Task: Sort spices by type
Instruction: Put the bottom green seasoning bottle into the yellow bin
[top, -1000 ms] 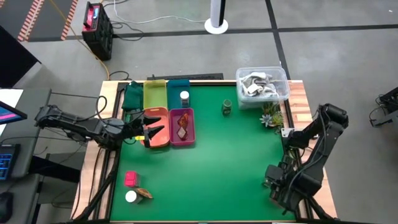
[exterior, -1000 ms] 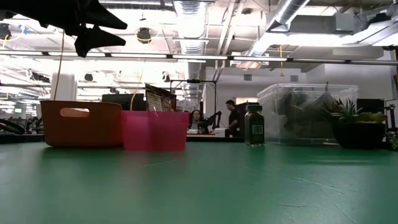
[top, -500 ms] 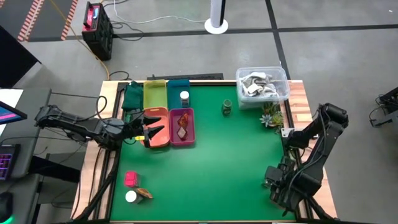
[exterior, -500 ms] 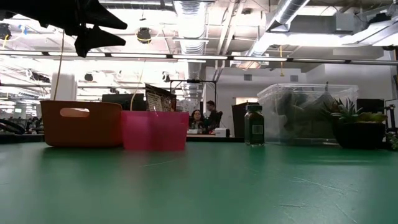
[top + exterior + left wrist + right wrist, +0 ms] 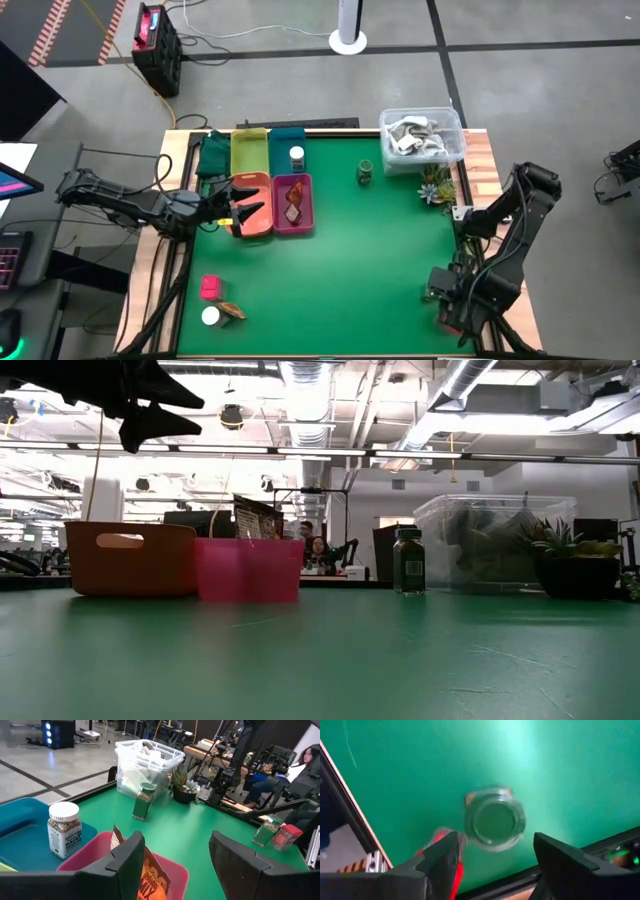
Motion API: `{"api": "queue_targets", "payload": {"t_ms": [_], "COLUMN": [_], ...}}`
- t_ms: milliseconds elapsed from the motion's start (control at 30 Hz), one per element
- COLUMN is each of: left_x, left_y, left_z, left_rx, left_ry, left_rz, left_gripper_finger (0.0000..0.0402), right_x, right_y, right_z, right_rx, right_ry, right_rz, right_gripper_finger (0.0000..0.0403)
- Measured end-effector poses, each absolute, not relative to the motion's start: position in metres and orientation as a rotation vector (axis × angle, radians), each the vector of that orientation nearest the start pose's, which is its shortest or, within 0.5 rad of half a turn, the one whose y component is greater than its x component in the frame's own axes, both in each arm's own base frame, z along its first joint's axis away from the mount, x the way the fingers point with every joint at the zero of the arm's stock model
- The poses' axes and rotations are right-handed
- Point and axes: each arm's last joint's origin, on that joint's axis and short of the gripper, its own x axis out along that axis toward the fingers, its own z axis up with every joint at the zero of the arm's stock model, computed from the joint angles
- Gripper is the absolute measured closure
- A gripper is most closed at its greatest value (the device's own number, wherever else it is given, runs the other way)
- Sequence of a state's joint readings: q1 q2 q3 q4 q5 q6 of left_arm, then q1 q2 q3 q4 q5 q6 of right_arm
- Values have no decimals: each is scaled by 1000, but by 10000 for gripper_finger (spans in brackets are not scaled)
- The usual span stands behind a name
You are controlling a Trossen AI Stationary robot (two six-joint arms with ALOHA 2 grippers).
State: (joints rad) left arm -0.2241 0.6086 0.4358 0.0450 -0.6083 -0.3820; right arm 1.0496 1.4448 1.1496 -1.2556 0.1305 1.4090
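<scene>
My left gripper (image 5: 250, 198) (image 5: 175, 840) hangs open above the orange tray (image 5: 262, 228), also high at the low view's top left (image 5: 150, 410). A reddish-brown packet (image 5: 150, 872) stands in the pink tray (image 5: 305, 182). One white-capped jar (image 5: 297, 156) (image 5: 63, 829) stands in the teal tray (image 5: 283, 140). A dark green jar (image 5: 365, 172) (image 5: 407, 561) stands on the mat. A pink-red block (image 5: 211, 288), a white-capped jar (image 5: 211, 317) and a leaf-like piece (image 5: 232, 311) lie near the left near corner. My right gripper (image 5: 438, 288) (image 5: 495, 845) is open above a second green jar (image 5: 495, 820), with a red block (image 5: 440, 837) beside it.
A yellow-green tray (image 5: 249, 152) and a dark green cloth (image 5: 213, 155) sit by the far left edge. The clear tub (image 5: 420, 135) and the spiky plant (image 5: 435, 185) stand at the far right. People sit in the room beyond the table (image 5: 315, 550).
</scene>
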Motion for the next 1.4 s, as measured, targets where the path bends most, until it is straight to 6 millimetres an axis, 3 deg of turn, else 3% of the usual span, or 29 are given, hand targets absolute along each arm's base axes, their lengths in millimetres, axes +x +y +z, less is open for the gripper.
{"api": "queue_targets", "payload": {"t_ms": [133,300,567,1400], "left_x": [146,145,146,145], "left_y": [-16,-16,-16,-16], "left_z": [258,257,257,257], "left_rx": [-333,-335,-338,-342], "left_ry": [57,65,65,68], "left_rz": [404,405,404,403], "left_gripper_finger": [189,189,189,189], "right_x": [115,114,132,175], "right_y": [207,210,210,175], "right_z": [249,249,235,213], "right_rx": [261,282,195,88], "right_ry": [1521,1519,1529,1548], "right_rz": [-309,-294,-302,-237], "right_gripper_finger": [121,121,121,121]}}
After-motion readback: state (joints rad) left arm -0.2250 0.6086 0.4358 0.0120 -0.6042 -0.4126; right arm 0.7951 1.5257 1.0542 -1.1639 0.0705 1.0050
